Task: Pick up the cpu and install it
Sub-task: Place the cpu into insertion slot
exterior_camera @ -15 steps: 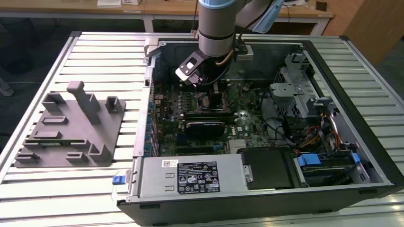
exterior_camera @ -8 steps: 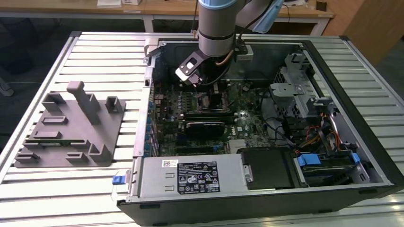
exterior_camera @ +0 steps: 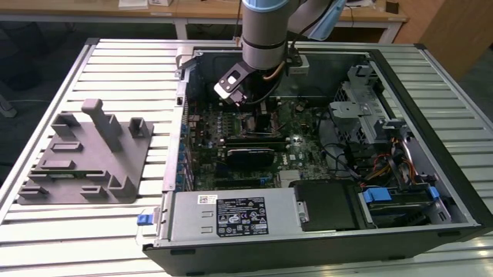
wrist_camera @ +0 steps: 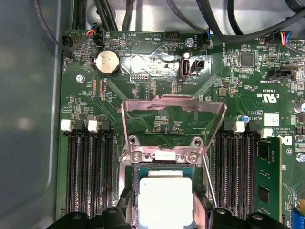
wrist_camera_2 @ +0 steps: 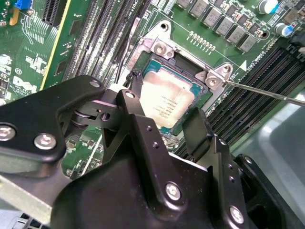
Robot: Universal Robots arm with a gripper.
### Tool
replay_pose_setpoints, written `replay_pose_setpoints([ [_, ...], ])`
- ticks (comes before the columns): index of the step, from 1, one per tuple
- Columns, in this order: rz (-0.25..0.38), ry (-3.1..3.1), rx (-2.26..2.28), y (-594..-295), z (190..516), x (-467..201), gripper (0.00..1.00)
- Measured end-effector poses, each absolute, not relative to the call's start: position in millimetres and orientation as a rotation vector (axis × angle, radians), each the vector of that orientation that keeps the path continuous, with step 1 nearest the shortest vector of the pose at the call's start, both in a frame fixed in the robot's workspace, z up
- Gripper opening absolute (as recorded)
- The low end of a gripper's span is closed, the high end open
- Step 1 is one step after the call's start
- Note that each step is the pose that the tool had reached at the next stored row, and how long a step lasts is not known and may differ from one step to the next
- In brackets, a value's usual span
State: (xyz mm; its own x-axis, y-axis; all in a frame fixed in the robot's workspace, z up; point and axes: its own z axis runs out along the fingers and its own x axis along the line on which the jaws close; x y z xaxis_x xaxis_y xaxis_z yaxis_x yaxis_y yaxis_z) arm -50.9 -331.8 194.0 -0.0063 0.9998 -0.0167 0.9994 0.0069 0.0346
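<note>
Gripper [wrist_camera_2: 166, 104] over cpu [wrist_camera_2: 167, 95], silvery, square, green-rimmed

A robotics lab is showing: an arm [exterior_camera: 266, 34] is reaching into an open PC [exterior_camera: 308, 254] on a slatted bench [exterior_camera: 131, 63], desks [exterior_camera: 208, 11] lining the frame's top.

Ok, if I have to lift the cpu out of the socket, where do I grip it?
Pinch the cpu by the two edges facing the memory slots, coming straight down: it lies flat in the socket, and the raised load plate stands over a third edge.
</note>
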Motion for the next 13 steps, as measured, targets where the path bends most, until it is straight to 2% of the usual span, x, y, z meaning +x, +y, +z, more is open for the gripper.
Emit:
replay_pose_setpoints([
  [13,0.023,2.204,2.191,-331.7,199.5,-50.9,0.61],
])
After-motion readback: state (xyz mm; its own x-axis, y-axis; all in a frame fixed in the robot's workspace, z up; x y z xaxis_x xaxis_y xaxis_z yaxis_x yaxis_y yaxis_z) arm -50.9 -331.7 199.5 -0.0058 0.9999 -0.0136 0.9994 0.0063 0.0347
